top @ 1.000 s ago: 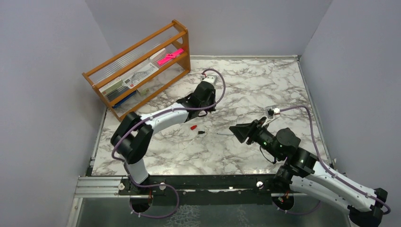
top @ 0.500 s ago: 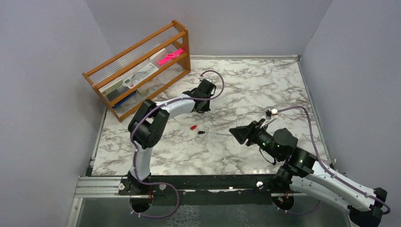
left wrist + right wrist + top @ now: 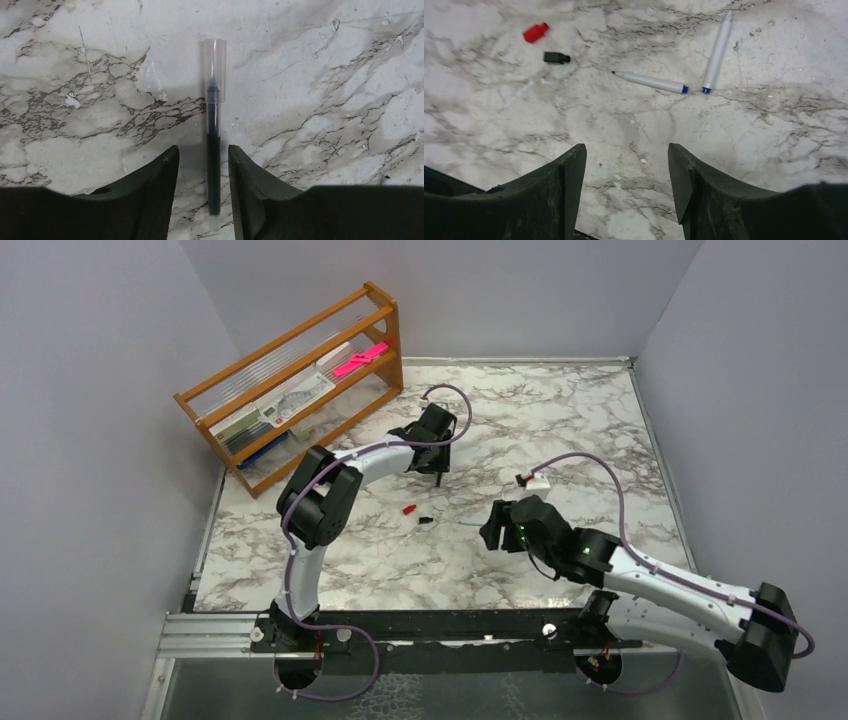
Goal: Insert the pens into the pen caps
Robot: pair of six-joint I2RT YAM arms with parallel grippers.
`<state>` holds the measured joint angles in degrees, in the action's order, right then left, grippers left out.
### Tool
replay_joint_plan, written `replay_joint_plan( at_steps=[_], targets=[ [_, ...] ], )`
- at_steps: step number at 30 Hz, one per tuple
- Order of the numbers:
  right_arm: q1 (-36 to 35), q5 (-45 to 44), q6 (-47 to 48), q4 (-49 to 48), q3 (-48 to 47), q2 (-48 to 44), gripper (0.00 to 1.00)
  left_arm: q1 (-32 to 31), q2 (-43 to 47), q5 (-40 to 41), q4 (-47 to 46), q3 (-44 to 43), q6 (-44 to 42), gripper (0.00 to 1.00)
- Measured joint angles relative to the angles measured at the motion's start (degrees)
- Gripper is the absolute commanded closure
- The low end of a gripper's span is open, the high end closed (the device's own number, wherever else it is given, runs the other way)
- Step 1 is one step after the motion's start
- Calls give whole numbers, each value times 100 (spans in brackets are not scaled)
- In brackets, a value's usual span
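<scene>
Left wrist: gripper [image 3: 202, 148] straddles black pen [image 3: 213, 125].

black pen [image 3: 213, 165] tip in clear cap [image 3: 215, 65] | white pens [image 3: 651, 82] lying flat | red cap [image 3: 535, 32], black cap [image 3: 556, 58] loose

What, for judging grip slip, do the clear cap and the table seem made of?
Clear cap: apparently smooth transparent plastic; the pen shows through it. Table: white, grey-veined marble look, fairly matte, with scuffs and chips; stone or printed laminate, cannot tell.

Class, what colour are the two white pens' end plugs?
Blue end plugs, clearest in the right wrist view.
</scene>
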<state>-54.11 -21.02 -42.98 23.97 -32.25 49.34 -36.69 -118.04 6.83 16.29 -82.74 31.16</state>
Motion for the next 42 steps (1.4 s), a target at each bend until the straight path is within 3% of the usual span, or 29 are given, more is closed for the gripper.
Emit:
replay_joint_plan(
  at_steps=[5,8,10,16,21,30,42],
  targets=[
    [0,-33,745,-177,-175,1088,43,-2,496,-59,-195,439,46,55],
    [0,17,1447,-498,-444,1794,30,0,1222,-103,-404,951,109,55],
    [13,55,1825,-734,-691,2273,27,0,1805,-103,-579,1329,151,55],
    [389,599,2638,-1248,-1213,3353,26,0,3652,-122,-1333,2802,280,59],
    [772,1051,3034,-1408,-1480,3766,27,0,4572,-170,-1458,3646,291,60],
    [1069,1714,3171,-1419,-1534,4122,33,0,5493,-160,-1412,3818,162,61],
    [1067,1596,2767,-826,-1471,4127,37,101,5357,-155,-1453,3849,15,62]
  ],
)
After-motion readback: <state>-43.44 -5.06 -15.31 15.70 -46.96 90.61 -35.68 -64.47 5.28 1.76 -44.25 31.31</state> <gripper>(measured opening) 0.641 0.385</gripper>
